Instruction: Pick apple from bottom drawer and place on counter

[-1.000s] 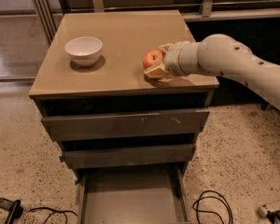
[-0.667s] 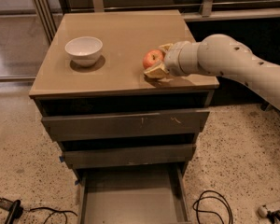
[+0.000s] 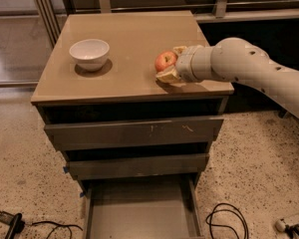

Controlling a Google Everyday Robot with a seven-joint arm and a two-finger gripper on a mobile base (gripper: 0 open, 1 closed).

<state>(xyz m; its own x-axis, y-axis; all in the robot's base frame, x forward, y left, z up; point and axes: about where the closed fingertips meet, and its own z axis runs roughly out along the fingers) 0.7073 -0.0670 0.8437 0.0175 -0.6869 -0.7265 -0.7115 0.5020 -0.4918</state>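
Observation:
The apple (image 3: pixel 164 61), red with yellowish patches, rests on the right side of the tan counter (image 3: pixel 129 39). My gripper (image 3: pixel 170 62) reaches in from the right, low over the counter. Its two pale fingers (image 3: pixel 165 76) stand on either side of the apple and close against it. The bottom drawer (image 3: pixel 139 213) is pulled open below, and its grey floor shows nothing on it.
A white bowl (image 3: pixel 89 53) stands on the counter's left side. The two upper drawers (image 3: pixel 134 132) are partly out. Black cables (image 3: pixel 224 220) lie on the speckled floor at the right and at the left (image 3: pixel 12 222). Railings run behind the cabinet.

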